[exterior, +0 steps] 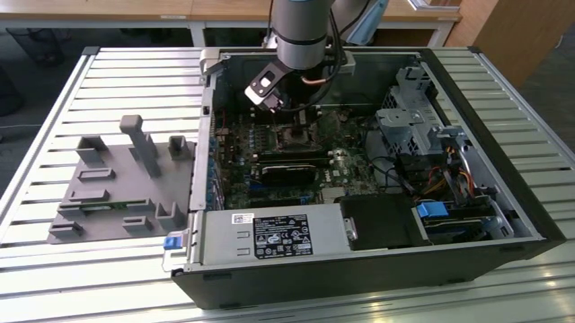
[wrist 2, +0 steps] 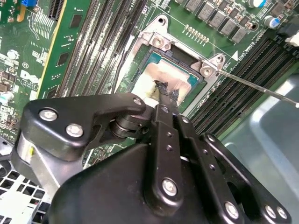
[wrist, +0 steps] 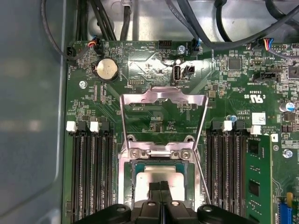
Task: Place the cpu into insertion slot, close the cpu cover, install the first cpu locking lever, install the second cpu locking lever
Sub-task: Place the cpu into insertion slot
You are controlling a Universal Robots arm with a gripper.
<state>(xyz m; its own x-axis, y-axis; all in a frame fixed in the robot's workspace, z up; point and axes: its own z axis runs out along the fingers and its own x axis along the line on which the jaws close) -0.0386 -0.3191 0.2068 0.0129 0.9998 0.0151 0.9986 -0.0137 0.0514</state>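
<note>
The small, flat, silver-grey square cpu (wrist: 144, 185) is seated in the socket, midway between the two banks of black memory slots (wrist: 88, 177) on the green motherboard (wrist: 154, 74) — the first step looks done. The black claw (wrist 2: 167, 92) is closed, tips together on the chip's top, with nothing gripped. The thin silvery windowed cpu cover (wrist: 163, 94) is swung open and both wire locking levers are unlatched — three steps remain. One cpu and one cover are counted.

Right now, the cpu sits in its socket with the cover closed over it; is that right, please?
Not quite: the cpu does sit in its socket, but the cover stands open, swung back off it, as the first wrist view shows.
</note>
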